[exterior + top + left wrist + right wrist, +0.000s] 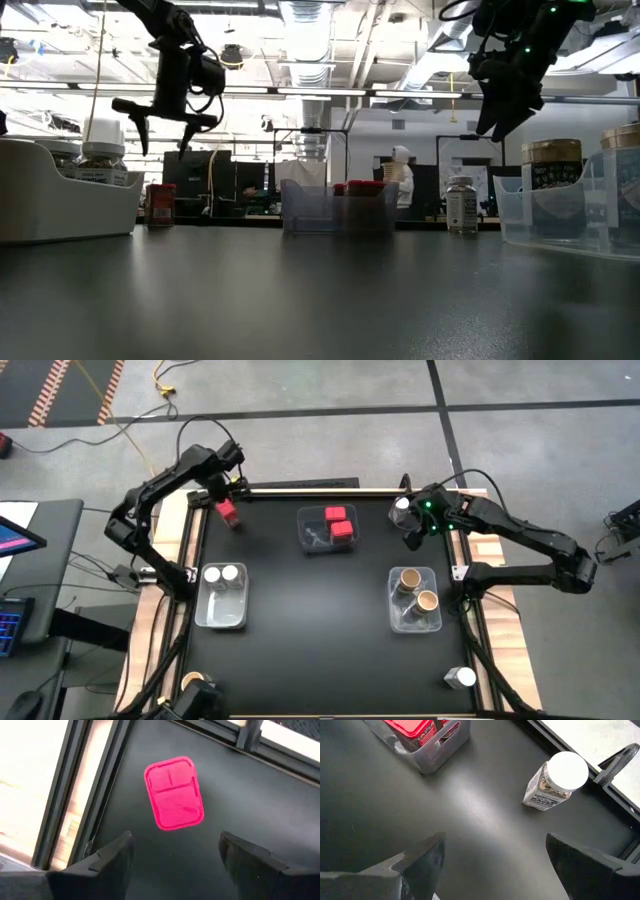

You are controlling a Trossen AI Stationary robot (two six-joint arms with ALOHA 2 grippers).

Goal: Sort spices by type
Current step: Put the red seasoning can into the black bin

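A red square-topped spice stands on the table's far left corner, right below my left gripper, fingers partly open, nothing held. A white-capped jar sits just under my right gripper, wide open. Two more red ones sit in the middle bin between my grippers.

A lab or workshop hall — exposed ceiling ducts, taped floor, cables.
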